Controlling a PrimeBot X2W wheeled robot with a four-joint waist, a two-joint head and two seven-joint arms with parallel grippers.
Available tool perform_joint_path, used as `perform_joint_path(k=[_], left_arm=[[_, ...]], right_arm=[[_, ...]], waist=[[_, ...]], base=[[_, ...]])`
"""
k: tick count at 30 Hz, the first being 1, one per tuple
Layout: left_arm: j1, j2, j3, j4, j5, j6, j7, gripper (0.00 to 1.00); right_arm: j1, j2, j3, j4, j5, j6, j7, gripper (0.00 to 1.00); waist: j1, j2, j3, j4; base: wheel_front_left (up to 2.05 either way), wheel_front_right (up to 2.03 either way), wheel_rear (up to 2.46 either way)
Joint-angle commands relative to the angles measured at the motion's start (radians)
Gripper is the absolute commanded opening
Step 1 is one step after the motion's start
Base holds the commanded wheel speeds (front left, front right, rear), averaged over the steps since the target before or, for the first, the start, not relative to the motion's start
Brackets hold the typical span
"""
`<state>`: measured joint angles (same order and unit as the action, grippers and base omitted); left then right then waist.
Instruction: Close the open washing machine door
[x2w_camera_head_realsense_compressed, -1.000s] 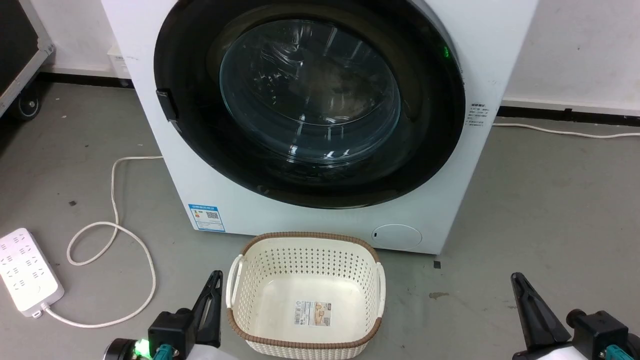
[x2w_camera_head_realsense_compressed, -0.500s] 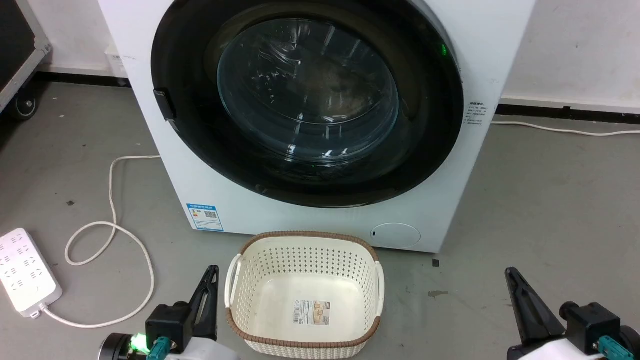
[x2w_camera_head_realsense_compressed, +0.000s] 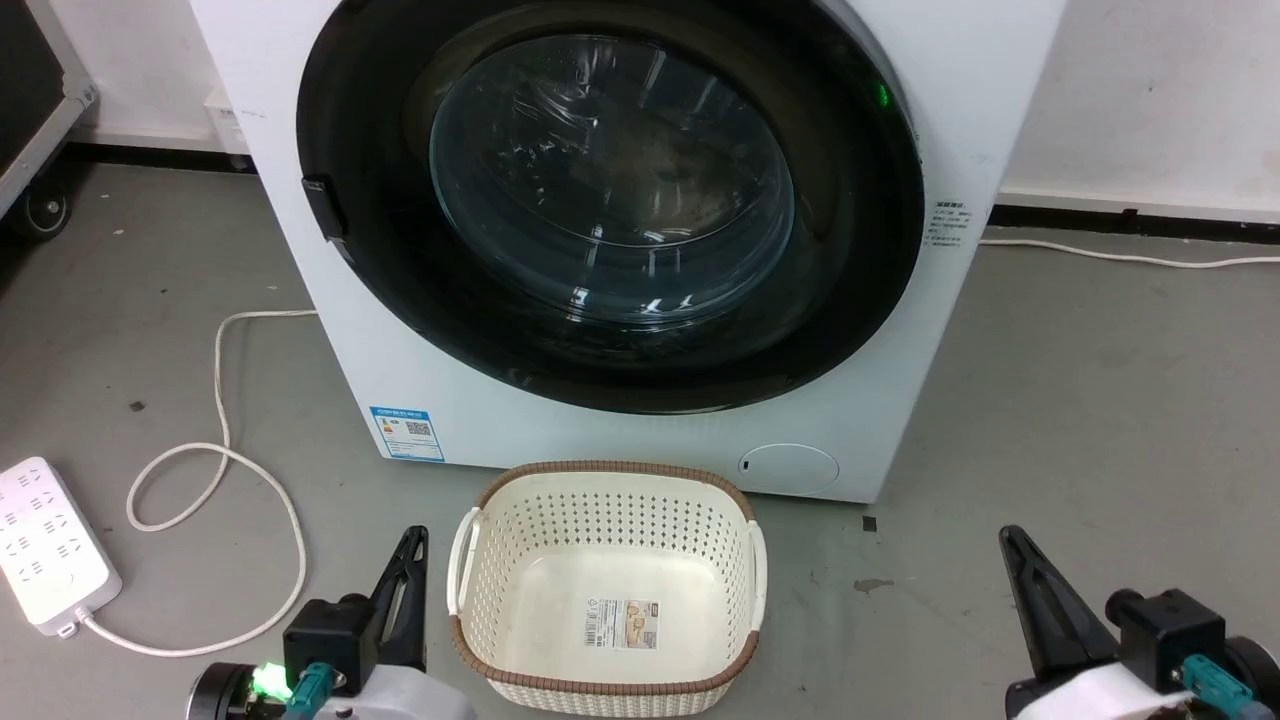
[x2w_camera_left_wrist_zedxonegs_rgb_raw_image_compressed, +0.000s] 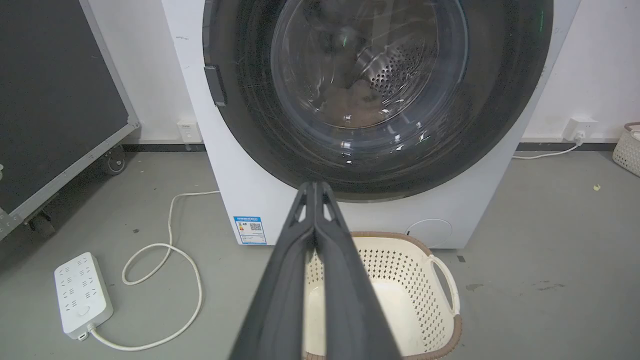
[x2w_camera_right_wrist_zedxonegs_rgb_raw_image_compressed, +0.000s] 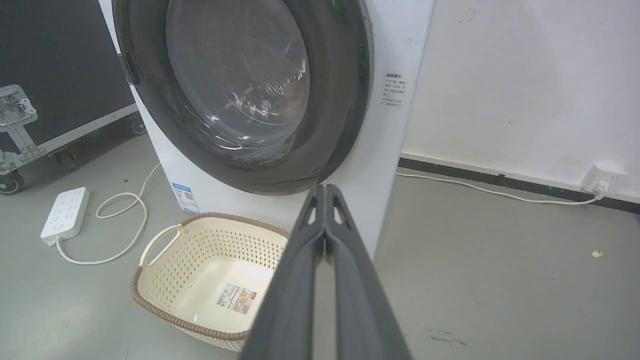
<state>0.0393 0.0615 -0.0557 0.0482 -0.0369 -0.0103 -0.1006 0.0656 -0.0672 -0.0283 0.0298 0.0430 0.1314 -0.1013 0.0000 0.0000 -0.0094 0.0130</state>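
The washing machine door lies flat against the front of the washing machine, its black rim reaching almost to both white side edges. One cream basket stands just before the machine's lower edge, between the two grippers. The left gripper and the right gripper both hang low with their fingers pressed together on nothing, well apart from the door.

To the right of the machine the grey floor is open up to the wall. On the left lie one power strip and one looping white cable.

The left wrist view shows the perforated steel drum through the glass, a black wheeled case and the edge of a second basket. The right wrist view shows a wall socket.
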Motion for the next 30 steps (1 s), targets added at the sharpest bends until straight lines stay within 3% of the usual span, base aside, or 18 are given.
perform_joint_path(k=[1, 30], left_arm=[[-0.016, -0.002, 0.004, -0.008, 0.007, 0.006, 0.006, 0.0], [-0.031, -0.008, 0.037, -0.033, 0.026, 0.008, 0.065, 0.0]], right_arm=[[-0.02, 0.005, 0.002, -0.008, -0.007, 0.0, 0.006, 0.0], [-0.049, 0.013, 0.019, -0.022, -0.03, -0.001, 0.066, 0.0]], waist=[[0.0, 0.0, 0.0, 0.0], [0.0, 0.0, 0.006, -0.008]], base=[[0.0, 0.0, 0.0], [0.0, 0.0, 0.0]])
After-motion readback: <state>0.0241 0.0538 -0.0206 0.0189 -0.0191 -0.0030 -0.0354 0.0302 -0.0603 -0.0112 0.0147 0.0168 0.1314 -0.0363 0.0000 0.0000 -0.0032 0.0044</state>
